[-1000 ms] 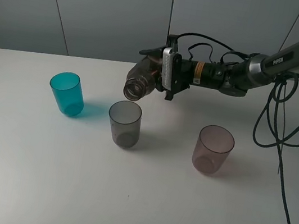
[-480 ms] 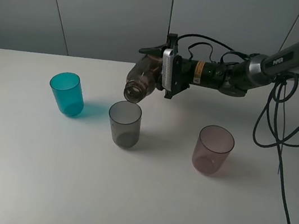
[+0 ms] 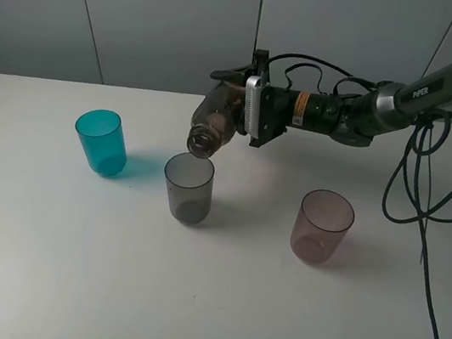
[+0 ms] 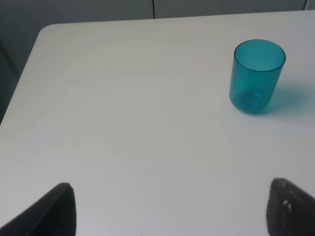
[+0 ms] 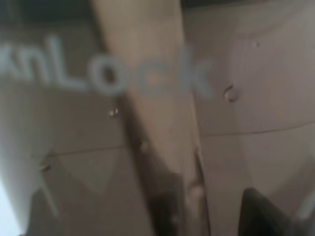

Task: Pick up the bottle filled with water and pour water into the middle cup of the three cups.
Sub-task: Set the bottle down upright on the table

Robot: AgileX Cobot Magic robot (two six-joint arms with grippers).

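Because its jaws are clamped around the tall smoky-brown translucent plastic bottle (image 3: 215, 119), the right gripper (image 3: 238, 103) holds it tilted mouth-down just above the small smoky-grey translucent plastic tumbler (image 3: 187, 187), presumably so water lands inside.

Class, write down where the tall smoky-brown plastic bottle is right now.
In the exterior high view, near the centre, the smoky-brown bottle hangs tilted in the right gripper, its mouth above the rim of the smoky-grey translucent tumbler.
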